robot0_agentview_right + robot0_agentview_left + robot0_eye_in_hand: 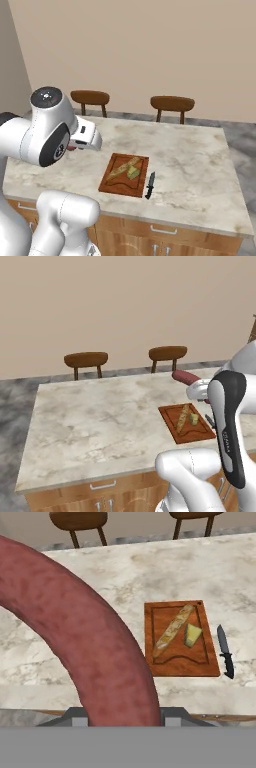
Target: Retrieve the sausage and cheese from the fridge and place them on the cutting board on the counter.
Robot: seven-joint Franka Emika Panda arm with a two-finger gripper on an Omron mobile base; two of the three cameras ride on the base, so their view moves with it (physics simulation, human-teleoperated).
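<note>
My gripper is shut on the sausage, a thick reddish-brown curved link that looms large in the hand view. The sausage hangs in the air over the counter, behind and left of the cutting board. A red end of it peeks from under the hand. On the cutting board lies the pale yellow cheese wedge, also seen as the cheese and the cheese. The fridge is out of view.
A long tan baguette lies on the board beside the cheese. A black-handled knife rests on the counter right of the board. Two wooden chairs stand behind the counter. My own arm leaves the board's right side clear.
</note>
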